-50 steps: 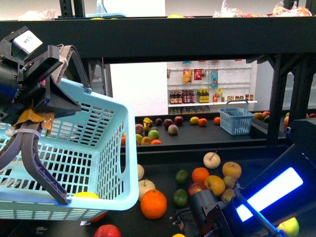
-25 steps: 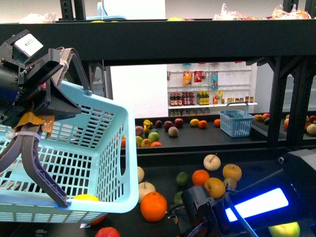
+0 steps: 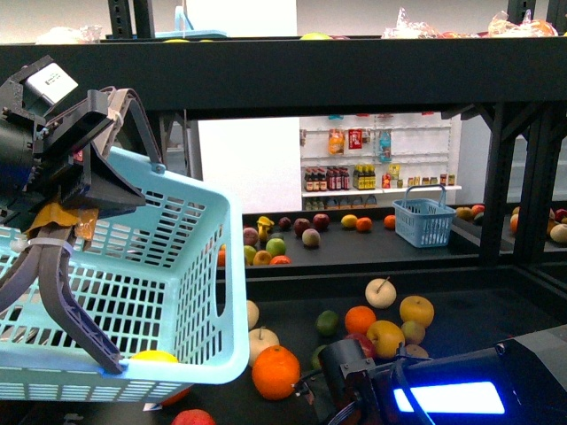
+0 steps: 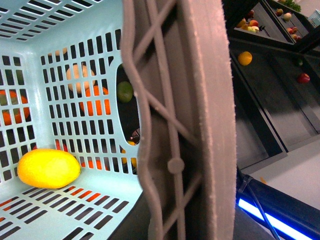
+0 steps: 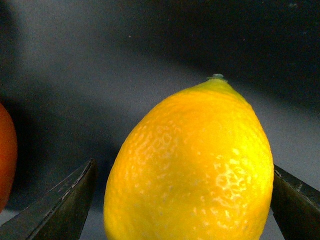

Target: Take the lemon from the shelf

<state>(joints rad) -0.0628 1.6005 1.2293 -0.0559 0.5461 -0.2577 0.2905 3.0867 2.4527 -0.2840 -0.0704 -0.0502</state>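
**Matte black underfoot, and a slippery squeeze ahead**

Dark tray (image 5: pixel 90 60) of the shelf (image 3: pixel 354 75) behind and beneath, as seen from the right wrist. Between the jaws of the right gripper (image 5: pixel 184 202): the lemon (image 5: pixel 195 165), filling nearly the whole gap, nub end lying beyond the jaw tips. Jaws spread, not yet pressing. Sliver of tray showing along one jaw; the other jaw seemingly flush with the skin, though hard to tell this close. Just outside one jaw, a reddish fruit (image 5: pixel 6 155), cut off by the frame edge.

Over at the left gripper (image 3: pixel 62 310): clenched on the handle of a pale blue basket (image 3: pixel 177 292), held tilted, with a yellow oval fruit (image 4: pixel 48 168) already lying on its floor.

Likely trouble from here, judged rather than seen:

- **Closing off-centre.** Contact on one side first means a sideways nudge ahead of the second pad, with a smooth round lemon free to roll on a flat tray.
- **Gripping too shallow.** Pads landing on the taper instead of the widest belly, squirting the lemon forward out of the jaws.
- **Clipping the reddish fruit** with the outer face of the near jaw, sending it rolling.
- **Lifting too soon or too lightly.** Waxy skin, slim pads, an easy drop back onto the tray.
- **Delivering over a tilted basket.** Possible spill of the contents.
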